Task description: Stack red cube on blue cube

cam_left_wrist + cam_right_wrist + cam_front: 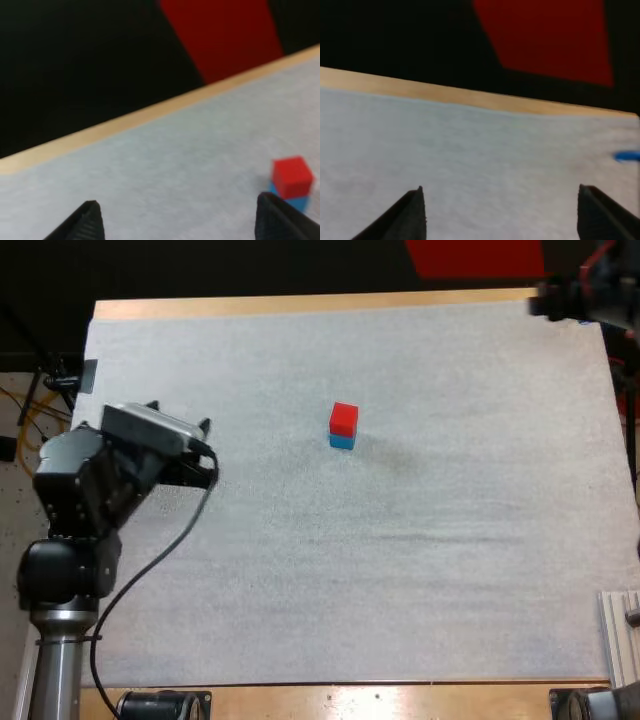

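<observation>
**Desk:** What did you have closest to the camera?

**Caption:** Your left arm stood at the lower left of the high view. The left gripper (208, 452) hung over the left part of the white mat (400, 570). Its two black fingers were spread wide and clamped on nothing.

**Desk:** And the cubes?

**Caption:** The red cube (344, 418) sat on top of the blue cube (342, 441), a little above the middle of the high view, on open mat. The stack was well apart from both of your grippers. Your left wrist camera caught it too, beyond one fingertip: red above, with a sliver of blue showing beneath.

**Desk:** What about the far side?

**Caption:** Your right gripper (500, 188) hung over bare mat close to the far edge of the wooden table (300, 305), where your right arm showed in the upper right of the high view. Its fingers stood apart as well, with nothing between them.
</observation>
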